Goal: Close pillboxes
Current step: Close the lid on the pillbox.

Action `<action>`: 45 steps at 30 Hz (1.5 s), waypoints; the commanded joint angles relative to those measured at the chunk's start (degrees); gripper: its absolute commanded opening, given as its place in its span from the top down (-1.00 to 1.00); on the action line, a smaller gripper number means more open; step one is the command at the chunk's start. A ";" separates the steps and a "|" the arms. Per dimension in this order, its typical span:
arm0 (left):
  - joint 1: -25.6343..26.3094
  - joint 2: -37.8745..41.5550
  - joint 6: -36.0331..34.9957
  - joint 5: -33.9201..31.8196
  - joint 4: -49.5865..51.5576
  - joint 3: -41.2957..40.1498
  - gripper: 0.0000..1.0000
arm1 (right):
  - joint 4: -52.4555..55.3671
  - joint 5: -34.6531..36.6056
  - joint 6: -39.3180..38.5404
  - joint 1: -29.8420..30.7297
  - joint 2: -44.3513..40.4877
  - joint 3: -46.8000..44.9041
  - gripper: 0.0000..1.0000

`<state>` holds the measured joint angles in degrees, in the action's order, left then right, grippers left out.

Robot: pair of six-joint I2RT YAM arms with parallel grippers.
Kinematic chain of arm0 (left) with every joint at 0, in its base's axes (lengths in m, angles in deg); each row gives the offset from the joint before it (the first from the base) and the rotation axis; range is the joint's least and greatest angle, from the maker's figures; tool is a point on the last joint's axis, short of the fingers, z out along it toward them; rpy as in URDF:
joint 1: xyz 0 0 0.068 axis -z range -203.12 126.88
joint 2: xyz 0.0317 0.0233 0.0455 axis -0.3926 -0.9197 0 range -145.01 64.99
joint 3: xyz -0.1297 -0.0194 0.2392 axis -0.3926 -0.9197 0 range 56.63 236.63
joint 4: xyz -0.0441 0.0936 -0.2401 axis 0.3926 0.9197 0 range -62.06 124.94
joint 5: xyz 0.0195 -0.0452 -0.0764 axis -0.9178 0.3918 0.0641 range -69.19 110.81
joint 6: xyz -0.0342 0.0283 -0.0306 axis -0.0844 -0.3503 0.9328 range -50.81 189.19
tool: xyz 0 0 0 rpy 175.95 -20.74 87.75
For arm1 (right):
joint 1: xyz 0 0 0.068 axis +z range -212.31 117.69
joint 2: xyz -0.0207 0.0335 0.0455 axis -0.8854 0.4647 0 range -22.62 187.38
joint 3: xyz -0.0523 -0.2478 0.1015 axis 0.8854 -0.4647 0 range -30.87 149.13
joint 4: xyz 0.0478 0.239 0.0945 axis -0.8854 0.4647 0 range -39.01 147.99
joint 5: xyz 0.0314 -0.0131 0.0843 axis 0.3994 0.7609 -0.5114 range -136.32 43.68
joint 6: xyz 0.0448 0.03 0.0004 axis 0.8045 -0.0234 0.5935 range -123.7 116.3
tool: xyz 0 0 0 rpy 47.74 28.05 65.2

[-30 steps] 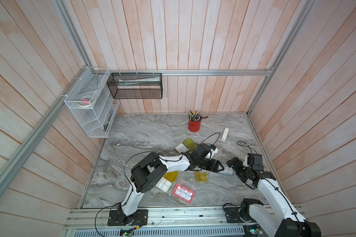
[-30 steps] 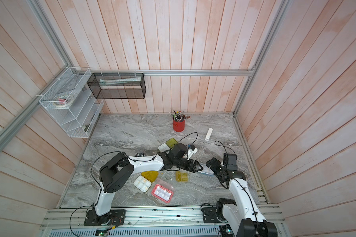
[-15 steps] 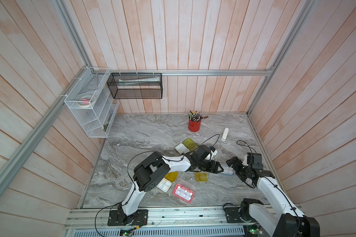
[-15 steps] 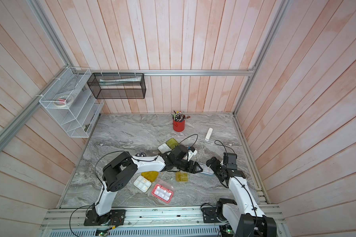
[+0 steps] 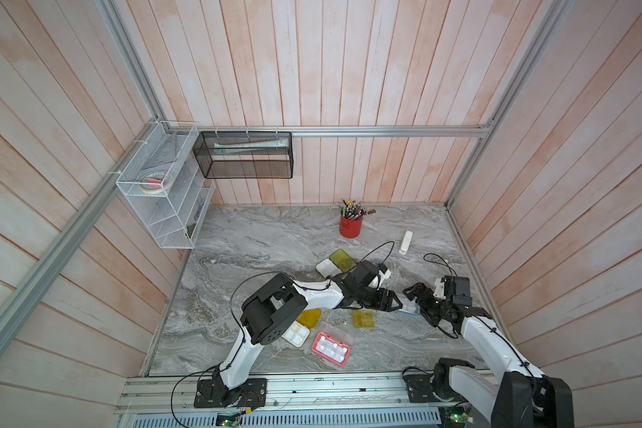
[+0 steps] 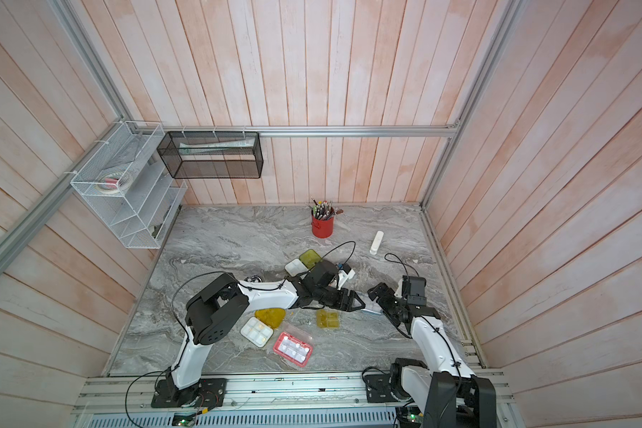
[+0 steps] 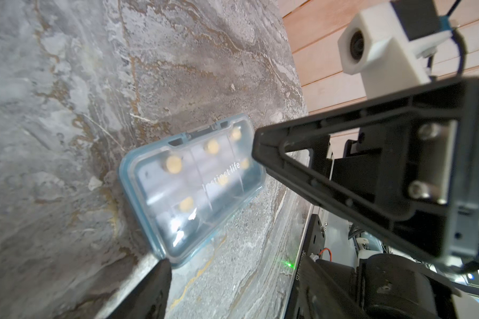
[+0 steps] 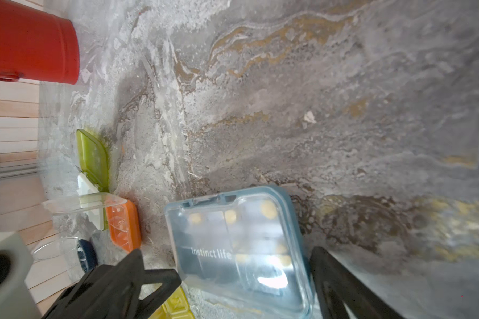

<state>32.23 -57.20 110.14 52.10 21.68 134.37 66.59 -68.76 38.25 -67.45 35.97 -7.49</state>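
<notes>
Light blue pillbox (image 7: 191, 190) (clear lid down) lies between left jaws and right jaws, both spread wide.

Grey marble-patterned table (image 5: 275, 241) with tan veins. Light blue pillbox (image 8: 241, 248) with a clear lid and white lettering; orange pillbox (image 8: 123, 223); lime-olive pillbox (image 8: 93, 157); pink-red pillbox (image 5: 330, 348) with white compartments; red cup (image 5: 350, 226).

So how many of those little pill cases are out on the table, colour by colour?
yellow pillbox: 1
lime-olive pillbox: 1
small olive pillbox: 1
orange pillbox: 1
light blue pillbox: 1
pink-red pillbox: 1
round dark pillbox: 1
Total: 7
</notes>
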 commanded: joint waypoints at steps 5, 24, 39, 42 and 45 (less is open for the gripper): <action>-0.16 -1.01 0.54 0.41 -1.71 -0.68 -0.49 | -1.58 -2.94 -2.10 -0.27 1.11 -0.84 -0.91; -0.16 1.61 0.10 -3.58 0.11 -1.09 -0.48 | 5.05 3.60 -4.09 -0.30 -7.48 0.97 -0.90; -2.16 0.78 0.45 -5.73 2.28 -1.77 -0.47 | -0.75 -1.26 -4.06 -0.37 -3.81 -2.17 -0.84; -2.26 -0.30 0.45 -5.45 2.62 -0.18 -0.47 | -0.48 -1.05 -4.25 -0.39 -3.76 -2.93 -0.84; -2.21 -1.32 0.06 -5.53 3.80 1.89 -0.47 | -0.39 -0.81 -4.02 -0.40 -3.35 -3.76 -0.80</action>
<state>29.90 -57.18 110.84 47.29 24.31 133.36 65.98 -69.35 35.00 -67.50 31.99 -9.89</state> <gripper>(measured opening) 0.738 0.906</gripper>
